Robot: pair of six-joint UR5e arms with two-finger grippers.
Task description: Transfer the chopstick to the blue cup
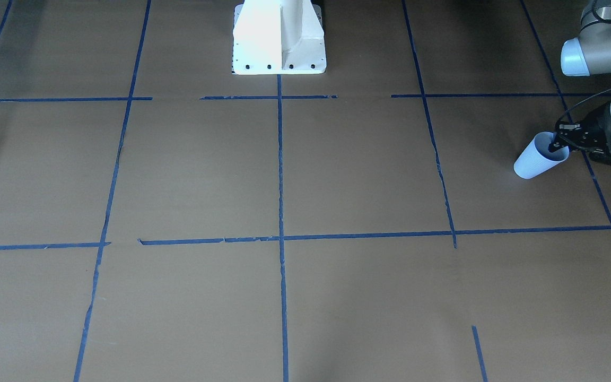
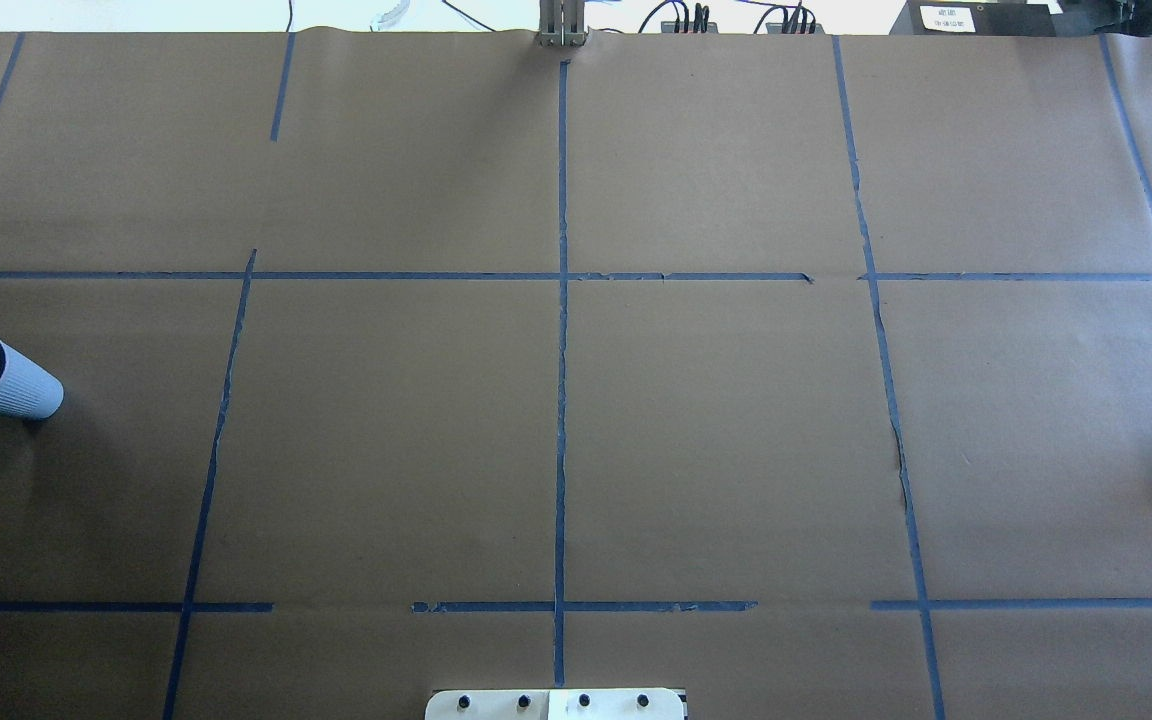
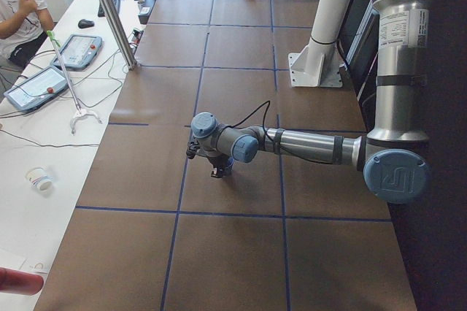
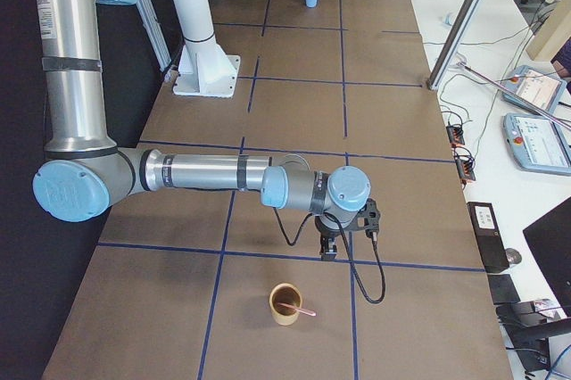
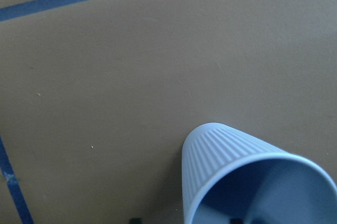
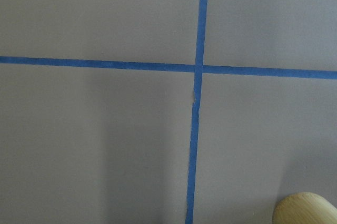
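The blue cup (image 1: 536, 159) stands near the table's left end; it also shows in the overhead view (image 2: 6, 382) and in the left wrist view (image 5: 247, 176). My left gripper (image 1: 556, 144) is at the cup's rim, one finger inside the cup and one outside, the jaws apart around the wall. The chopstick (image 4: 302, 310), a thin pinkish stick, leans in a tan cup (image 4: 285, 304) at the table's right end. My right gripper (image 4: 328, 251) hangs just beyond that tan cup; I cannot tell whether it is open or shut. The tan cup's rim (image 6: 305, 209) shows at the right wrist view's bottom right.
The white robot base (image 1: 279, 40) stands at the table's middle rear. Blue tape lines (image 2: 561, 300) cross the brown table. A metal pole (image 4: 464, 19) and a side bench with tablets (image 4: 535, 144) line the operators' side.
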